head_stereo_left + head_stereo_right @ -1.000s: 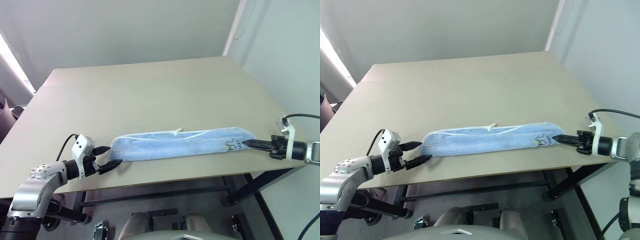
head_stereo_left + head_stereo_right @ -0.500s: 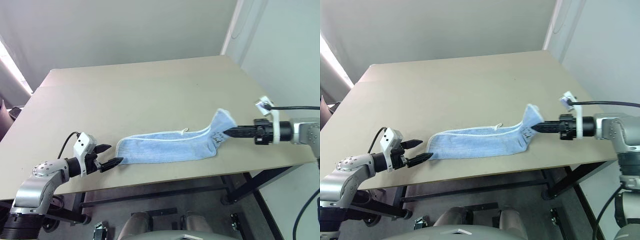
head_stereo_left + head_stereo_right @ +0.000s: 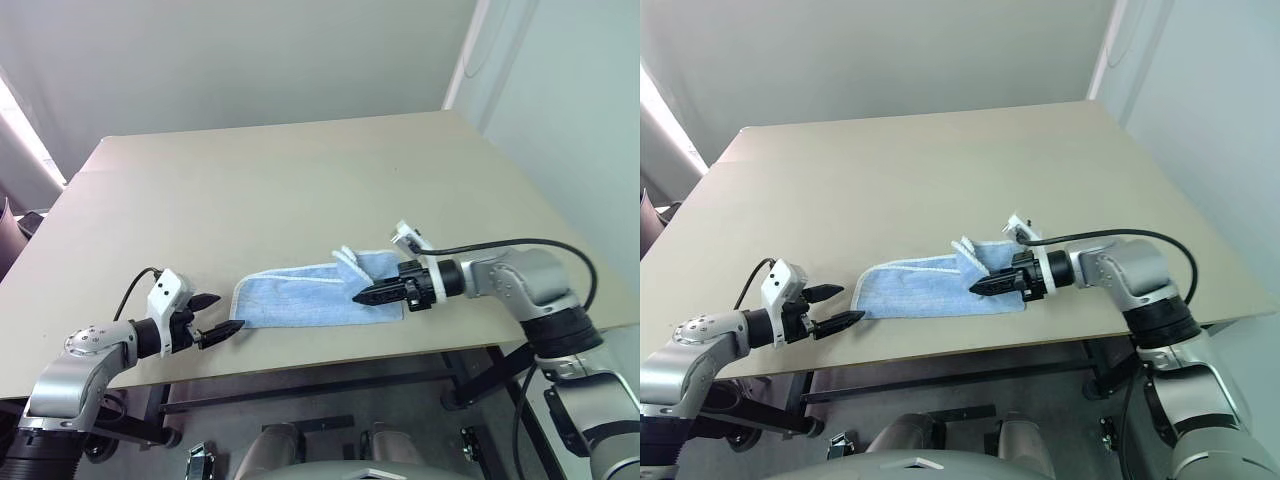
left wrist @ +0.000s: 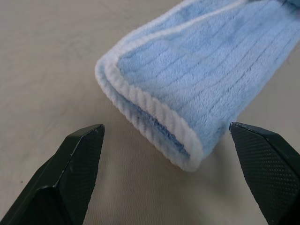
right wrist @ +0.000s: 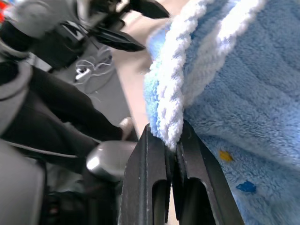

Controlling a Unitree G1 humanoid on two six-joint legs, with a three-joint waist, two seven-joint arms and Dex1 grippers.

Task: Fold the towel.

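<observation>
From the left eye view, the towel lies as a long narrow band near the front edge of the table, its long axis running left to right; the right gripper has its fingers pinched together on the towel's right end, which is lifted and turned back over the band toward the left. The left gripper, fingers apart, sits just beside the towel's left end and points at it, so the free end lies straight ahead of that arm, while the carried end must travel leftward along the band to meet it. In the right eye view the same layout reads clearly: the folded-over flap stands up near the band's right part, the table's front edge runs close below the cloth, and wide bare tabletop lies behind it. The left wrist view shows the towel's rounded, white-trimmed end resting on the table between the two spread fingers, untouched. The right wrist view shows the closed fingers clamping the white trim, with the left gripper beyond.
</observation>
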